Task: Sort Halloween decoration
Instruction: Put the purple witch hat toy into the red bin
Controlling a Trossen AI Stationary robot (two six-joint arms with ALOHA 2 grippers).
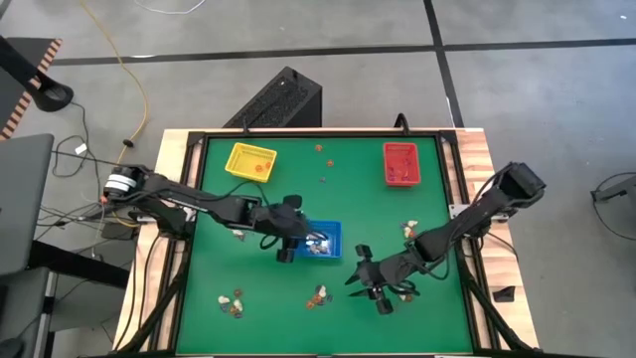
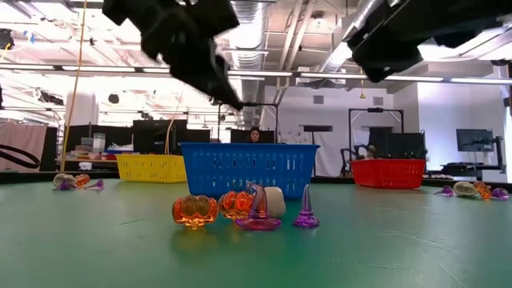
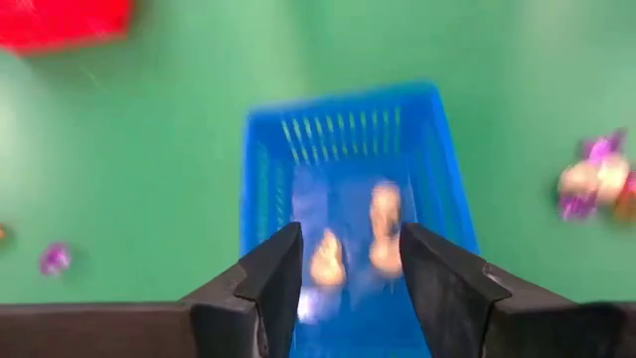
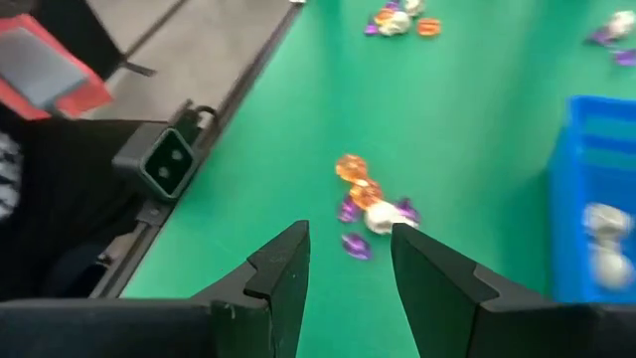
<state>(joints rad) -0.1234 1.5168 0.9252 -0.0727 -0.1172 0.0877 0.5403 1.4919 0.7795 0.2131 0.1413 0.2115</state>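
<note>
The Halloween decoration lies in small piles of whitish, orange and purple trinkets on the green mat: one pile (image 1: 320,295) (image 2: 240,210) (image 4: 368,204) near the front middle, another (image 1: 232,301) to its left, and others (image 1: 409,231) (image 1: 402,290) on the right. A few whitish trinkets (image 3: 353,244) lie in the blue tray (image 1: 323,239) (image 3: 348,179). My left gripper (image 1: 295,237) (image 3: 348,264) hovers open over the blue tray's left end. My right gripper (image 1: 366,274) (image 4: 348,259) hangs open above the mat, just right of the front middle pile, holding nothing.
A yellow tray (image 1: 250,161) (image 2: 152,166) sits at the far left and a red tray (image 1: 401,164) (image 2: 388,172) at the far right of the mat. Single trinkets (image 1: 320,149) lie between them. A raised black frame (image 1: 189,199) borders the mat.
</note>
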